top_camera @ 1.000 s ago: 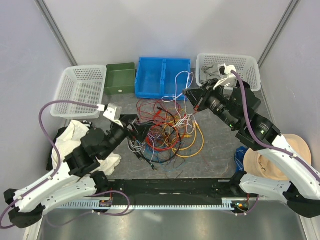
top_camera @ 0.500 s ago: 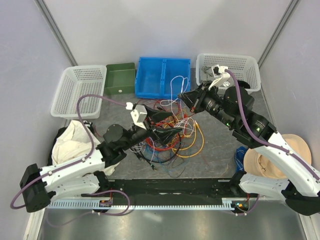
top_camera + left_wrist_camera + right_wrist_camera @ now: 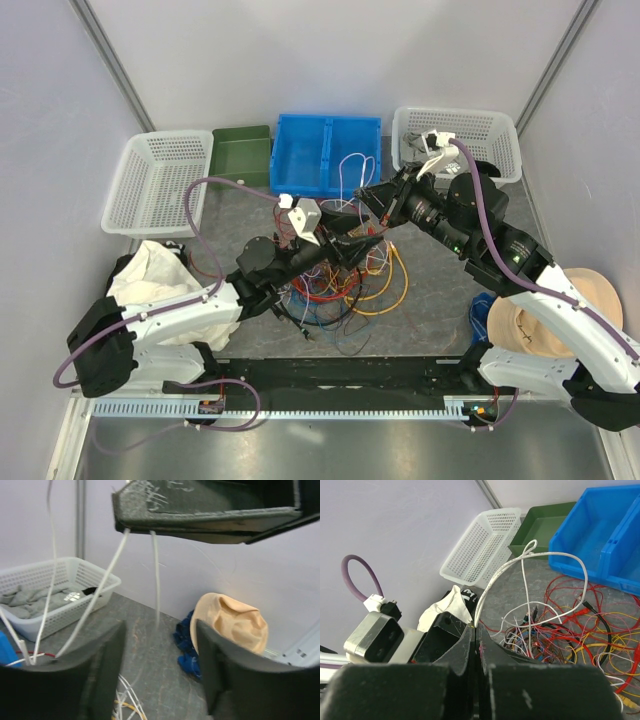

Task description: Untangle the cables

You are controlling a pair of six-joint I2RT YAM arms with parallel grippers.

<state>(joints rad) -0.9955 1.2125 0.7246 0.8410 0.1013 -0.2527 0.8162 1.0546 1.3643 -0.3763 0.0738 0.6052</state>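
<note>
The cables [image 3: 335, 285] lie as a red, orange, yellow, white and blue tangle mid-table, also in the right wrist view [image 3: 580, 630]. My right gripper [image 3: 369, 197] [image 3: 476, 628] is shut on a white cable [image 3: 520, 562] that loops up above the heap [image 3: 352, 170]. My left gripper [image 3: 368, 244] [image 3: 160, 665] reaches over the tangle to just below the right one. Its fingers [image 3: 100, 680] stand apart with a white strand between them. White strands [image 3: 107, 580] hang from the right gripper's underside just above them.
A blue bin [image 3: 328, 152], a green bin [image 3: 240, 155] and two white baskets [image 3: 160, 180] [image 3: 490, 135] line the back. A white cloth [image 3: 150, 280] lies at left. A tan hat [image 3: 545, 320] and a blue cloth [image 3: 186, 647] lie at right.
My left arm has swung right and forward across the tangle to under the right gripper, and its jaws have narrowed. The right gripper shifted slightly with the white cable, then held.
</note>
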